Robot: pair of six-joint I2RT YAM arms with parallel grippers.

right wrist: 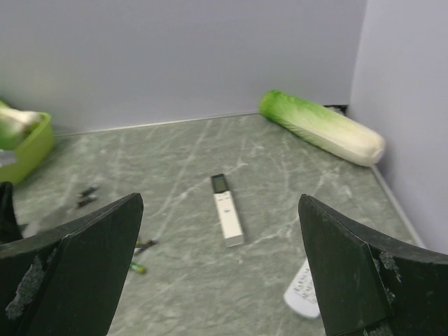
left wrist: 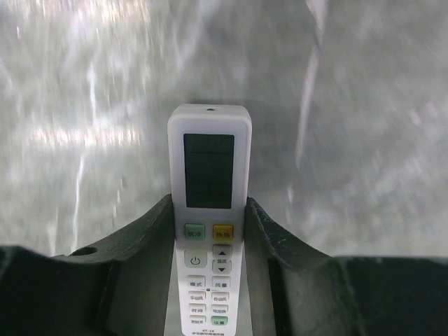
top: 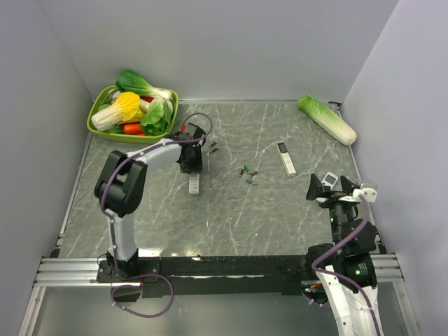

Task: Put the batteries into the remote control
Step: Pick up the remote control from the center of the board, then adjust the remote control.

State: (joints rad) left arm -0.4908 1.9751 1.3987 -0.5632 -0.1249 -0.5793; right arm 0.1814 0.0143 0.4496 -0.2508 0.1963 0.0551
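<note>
Clamping remote control face-up in left gripper, with right gripper gaping empty. Hold squarely, then flip for the batteries.

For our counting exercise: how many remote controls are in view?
3. One remote control is held by the left gripper; a black-ended remote lies right of the table's centre; a buttoned remote lies beside the right gripper. More could be hidden.
</note>
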